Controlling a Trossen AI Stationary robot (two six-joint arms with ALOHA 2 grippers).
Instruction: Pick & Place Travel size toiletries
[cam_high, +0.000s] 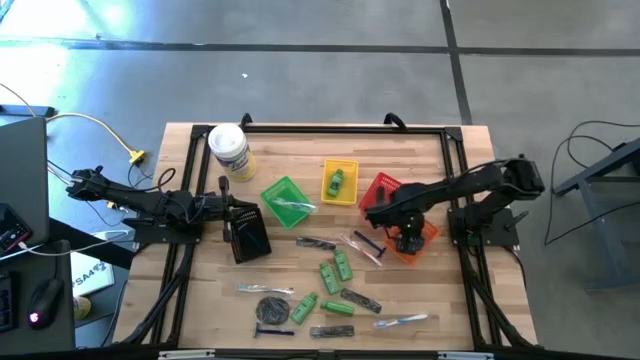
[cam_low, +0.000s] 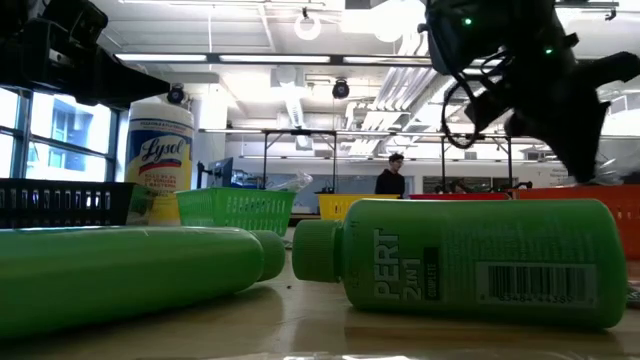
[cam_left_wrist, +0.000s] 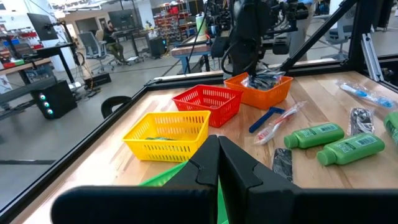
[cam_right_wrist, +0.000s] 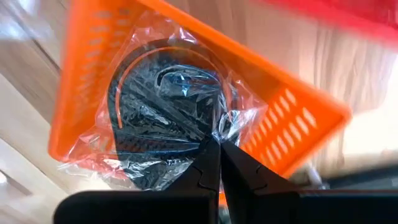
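Your right gripper (cam_right_wrist: 219, 144) hangs over the orange basket (cam_right_wrist: 292, 118), jaws pinching the clear-wrapped dark disc (cam_right_wrist: 155, 118). Your left gripper (cam_left_wrist: 217, 146) waits by the black basket (cam_high: 247, 238), jaws pressed together.

Looks like a big open robotics lab or workshop: concrete floor (cam_high: 330, 60), exposed ducts and strip lights on the ceiling (cam_low: 300, 80), rows of work tables (cam_left_wrist: 37, 68), office chairs (cam_left_wrist: 93, 43), a person (cam_low: 390, 178) way back.
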